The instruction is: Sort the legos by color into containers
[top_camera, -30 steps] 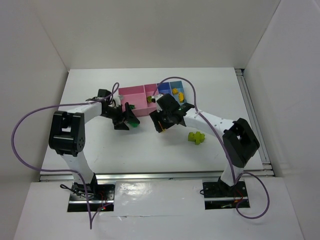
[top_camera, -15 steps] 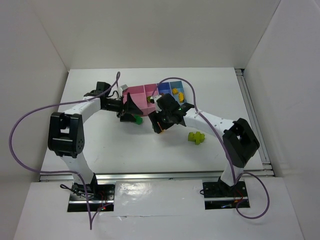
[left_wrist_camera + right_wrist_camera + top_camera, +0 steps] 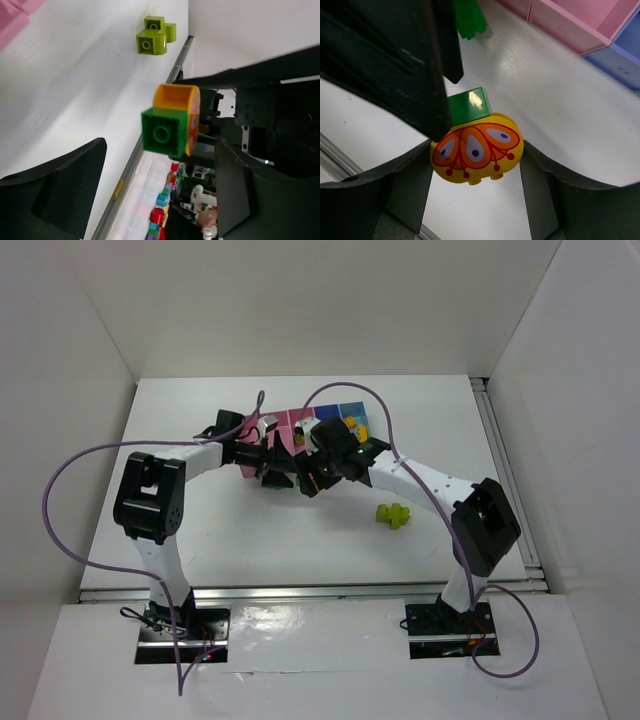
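Observation:
My right gripper [image 3: 477, 152] is shut on a yellow lego with an orange butterfly print [image 3: 477, 147], which has a dark green brick [image 3: 469, 105] stuck to it. Both are lifted off the table. My left gripper [image 3: 161, 145] is open and faces that green brick [image 3: 162, 132], with one finger [image 3: 410, 65] close beside it. In the top view the two grippers [image 3: 285, 478] [image 3: 312, 478] meet just in front of the containers [image 3: 287, 423]. Another dark green lego [image 3: 470, 20] lies on the table. Lime green legos [image 3: 393, 513] lie to the right.
The pink bins [image 3: 570, 20] and a blue bin [image 3: 625, 50] stand just behind the grippers, mostly covered by the arms in the top view. Yellow legos [image 3: 353, 424] lie in a blue bin [image 3: 335, 412]. White walls close off the table's sides.
My left arm has swung right, away from the dark green lego on the table, and now meets the right gripper. The right gripper has shifted slightly left, still holding its piece.

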